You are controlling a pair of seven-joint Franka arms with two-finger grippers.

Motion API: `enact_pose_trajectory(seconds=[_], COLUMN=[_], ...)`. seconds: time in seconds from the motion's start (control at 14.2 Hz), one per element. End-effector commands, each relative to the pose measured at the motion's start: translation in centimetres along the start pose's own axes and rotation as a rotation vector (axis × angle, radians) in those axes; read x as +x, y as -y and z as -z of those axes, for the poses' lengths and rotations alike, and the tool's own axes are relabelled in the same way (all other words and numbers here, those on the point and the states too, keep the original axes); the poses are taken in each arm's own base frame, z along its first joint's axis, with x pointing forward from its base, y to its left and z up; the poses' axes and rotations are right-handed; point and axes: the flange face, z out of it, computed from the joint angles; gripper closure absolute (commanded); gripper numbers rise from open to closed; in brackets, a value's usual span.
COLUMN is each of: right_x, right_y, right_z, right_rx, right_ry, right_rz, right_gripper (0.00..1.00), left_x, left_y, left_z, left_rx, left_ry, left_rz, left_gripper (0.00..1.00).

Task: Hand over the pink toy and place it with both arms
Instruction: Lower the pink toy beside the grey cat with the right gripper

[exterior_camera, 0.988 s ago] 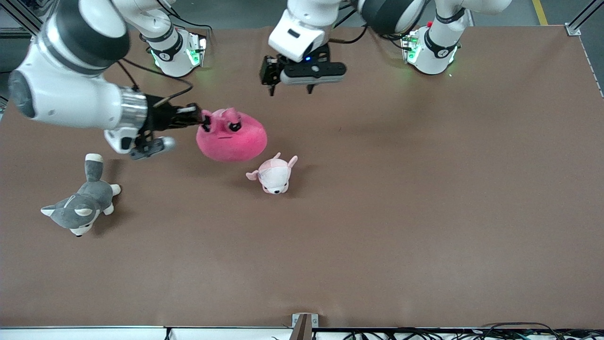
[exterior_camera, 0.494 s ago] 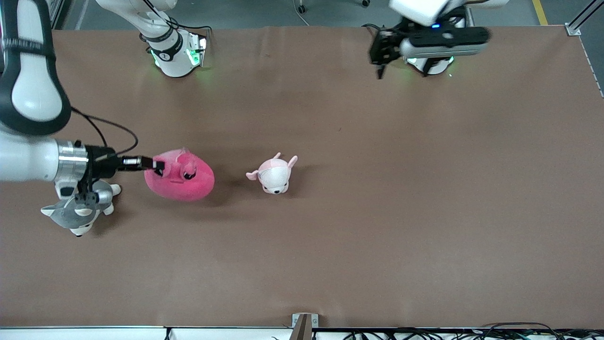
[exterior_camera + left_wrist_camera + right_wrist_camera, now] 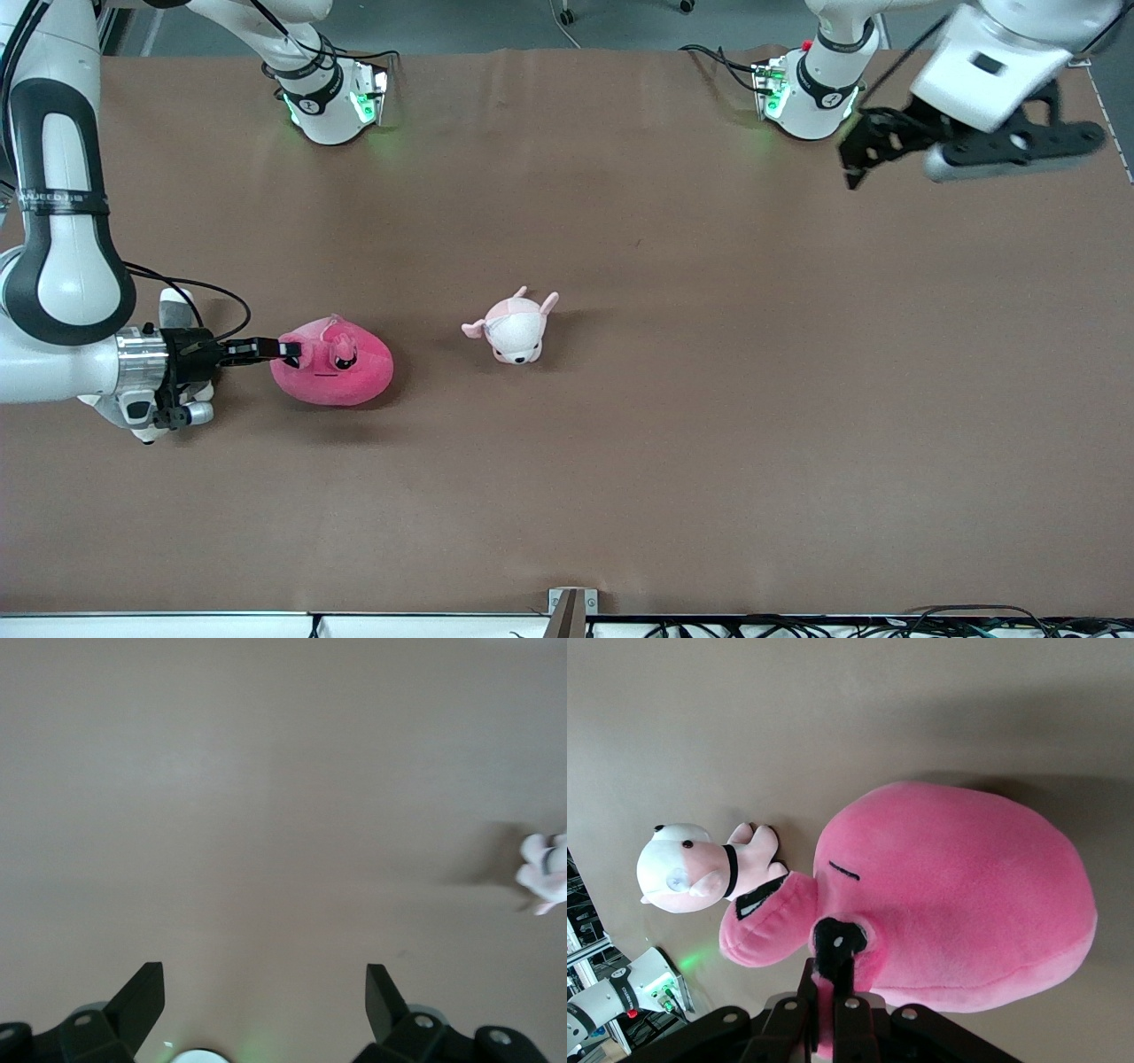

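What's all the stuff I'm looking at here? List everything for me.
pink toy: one, magenta, held above the table at the right arm's end
small plush: one, pale pink and white, mid-table, beside the pink toy
grey plush: one, grey and white, mostly hidden under the right arm
table: one, brown
right gripper: black, shut on the pink toy's ear
left gripper: black, open, over bare table by its base, moving away
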Motion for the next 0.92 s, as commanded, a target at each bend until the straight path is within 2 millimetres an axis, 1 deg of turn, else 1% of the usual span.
enact_pose_trajectory(seconds=[0.0, 0.14, 0.21, 0.28, 0.56, 0.71, 0.85], right_x=[-0.1, 0.0, -0.1, -0.2, -0.3, -0.6, -0.6], right_y=[-0.4, -1.9, -2.7, -3.4, -3.6, -3.6, -3.8], right_z=[1.4, 0.7, 0.3, 0.4, 0.3, -0.3, -0.3], right_rx=[0.029, 0.046, 0.06, 0.067, 0.077, 0.1, 0.107], right_ry=[-0.01, 0.014, 0.033, 0.033, 0.05, 0.08, 0.08], right_rz=[0.027, 0.049, 0.067, 0.073, 0.075, 0.085, 0.082], right_gripper=[0.98, 0.98, 0.98, 0.98, 0.98, 0.98, 0.98], left_x=[1.5, 2.3, 2.5, 2.7, 3.9, 4.3, 4.5], left_y=[5.2, 8.9, 10.3, 11.5, 13.7, 14.0, 14.2], left_z=[-2.0, -3.4, -3.7, -3.7, -3.9, -4.1, -4.4], left_rx=[-0.008, -0.007, -0.007, -0.009, -0.025, -0.038, -0.042], left_ry=[0.026, 0.041, 0.045, 0.038, 0.008, 0.012, 0.016], left_rz=[-0.057, -0.082, -0.088, -0.085, -0.051, -0.042, -0.046], left_gripper=[0.0, 0.0, 0.0, 0.0, 0.0, 0.0, 0.0])
